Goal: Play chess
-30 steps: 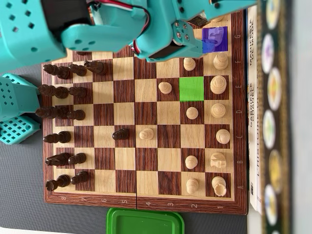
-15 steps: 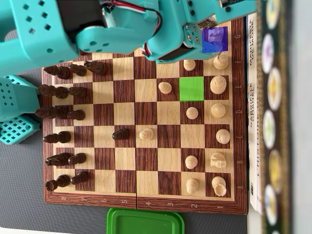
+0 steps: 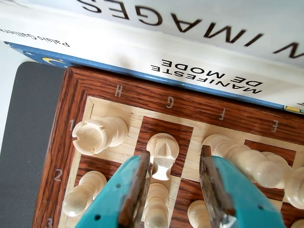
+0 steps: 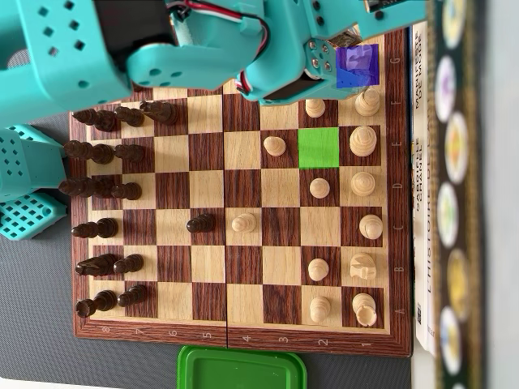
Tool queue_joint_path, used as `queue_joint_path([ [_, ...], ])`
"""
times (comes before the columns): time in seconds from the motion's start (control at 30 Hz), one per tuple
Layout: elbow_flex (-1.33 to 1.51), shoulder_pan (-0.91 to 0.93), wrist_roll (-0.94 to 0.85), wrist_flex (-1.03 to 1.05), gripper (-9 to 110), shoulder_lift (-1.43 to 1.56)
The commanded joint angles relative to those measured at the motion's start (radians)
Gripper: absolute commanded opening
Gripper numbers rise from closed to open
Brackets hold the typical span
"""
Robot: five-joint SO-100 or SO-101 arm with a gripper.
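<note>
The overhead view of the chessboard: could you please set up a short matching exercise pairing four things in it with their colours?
Things:
1. Highlighted square beside the pawn on rank 3
2. Overlay patch near the gripper
3. Container at the bottom edge
4. Lone advanced pawn on rank 5

Colours:
A. dark brown
B. bright green square
C. blue-violet
D. green, with rounded corners

Pairs: 1-B, 2-C, 3-D, 4-A
</note>
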Motion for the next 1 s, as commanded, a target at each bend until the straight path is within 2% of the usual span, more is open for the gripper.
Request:
queue_joint_path([
  [0.0, -0.052, -0.009, 0.006, -0.009, 16, 0.008],
  [0.97, -0.052, -0.003, 0.006, -0.012, 15, 0.008],
])
